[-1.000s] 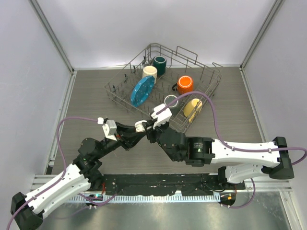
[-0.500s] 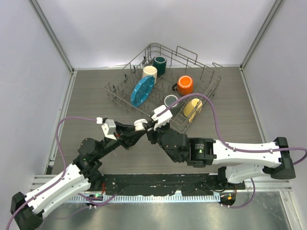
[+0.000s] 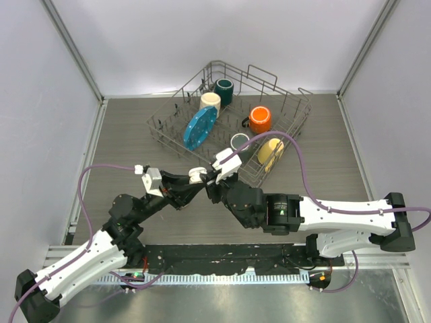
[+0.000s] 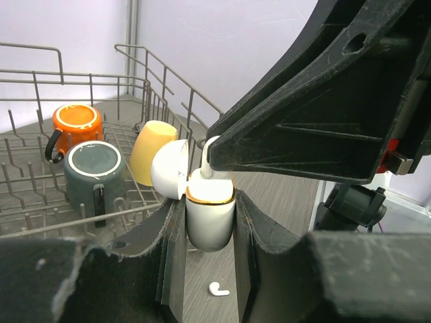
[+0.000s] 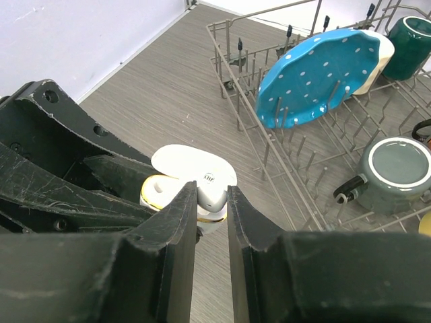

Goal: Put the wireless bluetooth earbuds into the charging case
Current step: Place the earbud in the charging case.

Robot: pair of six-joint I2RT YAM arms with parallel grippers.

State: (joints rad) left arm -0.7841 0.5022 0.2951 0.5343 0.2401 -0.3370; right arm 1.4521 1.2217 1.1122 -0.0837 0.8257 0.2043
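Note:
My left gripper (image 4: 210,232) is shut on the white charging case (image 4: 210,222), which has a gold rim and stands upright above the table with its lid (image 4: 170,169) swung open. In my right gripper (image 5: 212,202), shut, is a white earbud (image 5: 211,192). The earbud's stem (image 4: 207,161) points down into the case's open top. Another white earbud (image 4: 218,290) lies on the table below the case. From above, the two grippers meet tip to tip at the case (image 3: 196,175), in front of the rack.
A wire dish rack (image 3: 294,128) stands behind the grippers. It holds a blue dotted plate (image 3: 200,127) and orange (image 3: 259,119), yellow (image 3: 270,151), grey (image 3: 239,141), teal (image 3: 224,91) and cream (image 3: 210,101) mugs. Walls close the table on three sides.
The right gripper has edged slightly toward the case with the earbud. Both grips are unchanged.

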